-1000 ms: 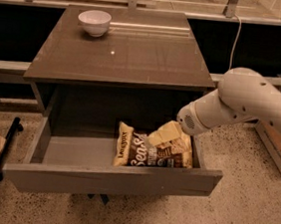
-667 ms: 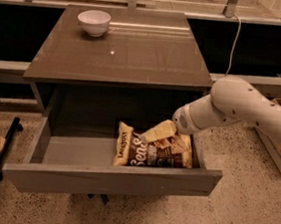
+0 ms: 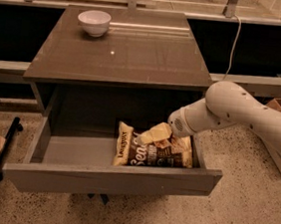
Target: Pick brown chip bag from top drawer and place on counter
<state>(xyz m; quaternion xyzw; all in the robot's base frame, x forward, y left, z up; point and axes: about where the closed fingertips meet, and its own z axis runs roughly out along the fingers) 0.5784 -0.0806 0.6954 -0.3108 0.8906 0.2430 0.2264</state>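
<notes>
So, speckled floor is seen nearest, and the top drawer is found wide open above it. The brown chip bag is laid flat in the drawer's right half, close to the front panel. The gripper is set down on the bag's upper edge, though how far it's opened can't be told, and the bag isn't gripped tbh. The white arm is angled in from the right. Further back on the counter, a white bowl is placed near the far left corner.

Brown chip bag flat in open top drawer — right side, gripper over it
</notes>
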